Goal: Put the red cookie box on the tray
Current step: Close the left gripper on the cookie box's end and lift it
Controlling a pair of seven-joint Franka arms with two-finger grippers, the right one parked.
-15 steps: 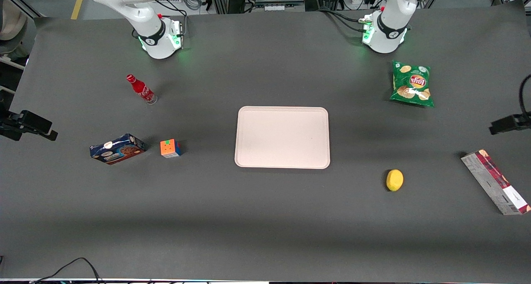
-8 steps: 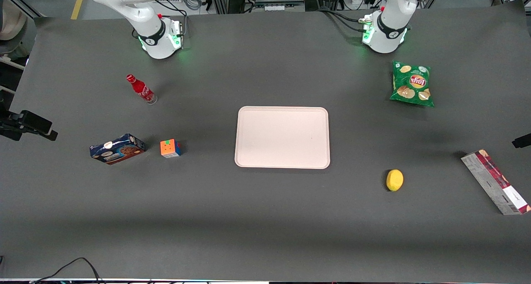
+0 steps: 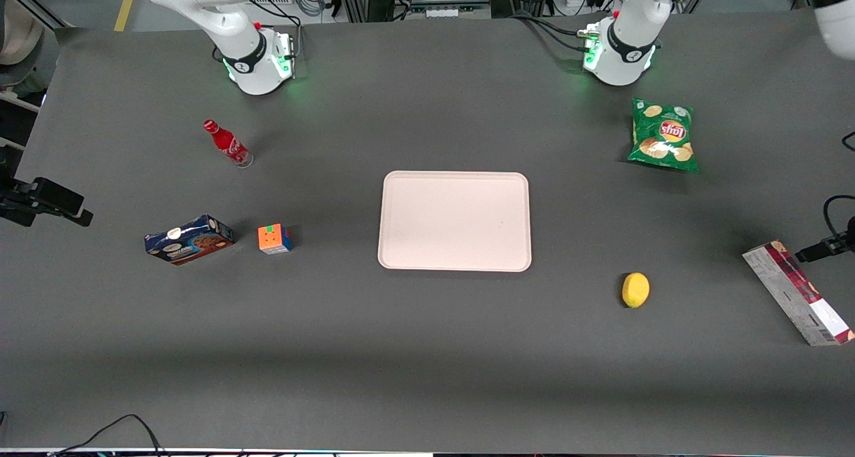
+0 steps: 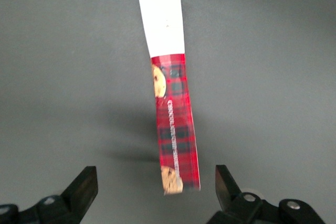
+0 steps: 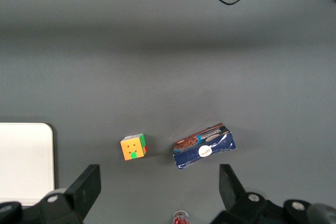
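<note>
**A:** Going left to right across the front view: dark blue cookie box (image 3: 189, 239) at mid-left, a colour cube (image 3: 274, 238) just beside it, and a red bottle (image 3: 227, 143) above them in the frame. The tray (image 3: 455, 220) sits dead centre with nothing on it. Then a lemon (image 3: 635, 290) lower right of the tray, and a green chip bag (image 3: 663, 135) up in the upper right.

**B:** And the red cookie box?

**A:** The red cookie box (image 3: 797, 292) is right at the right edge of the frame, standing on its long narrow side on the table, well apart from the tray. Its long axis runs diagonally, from upper left down to lower right, with the grey printed side showing and the plaid strip along it.

**B:** What's the gripper doing?

**A:** In the wrist view the gripper (image 4: 156, 187) is spread wide, both black fingers (image 4: 84, 187) well apart, holding nothing and touching nothing. It hangs over the box, which shows there as a plaid face (image 4: 173, 114) with a white section, running lengthwise away from the fingers. The near end of the box lies between the two fingers, closer to one than the other, with bare table either side.

**B:** So no contact.

**A:** None that I can see.
</note>
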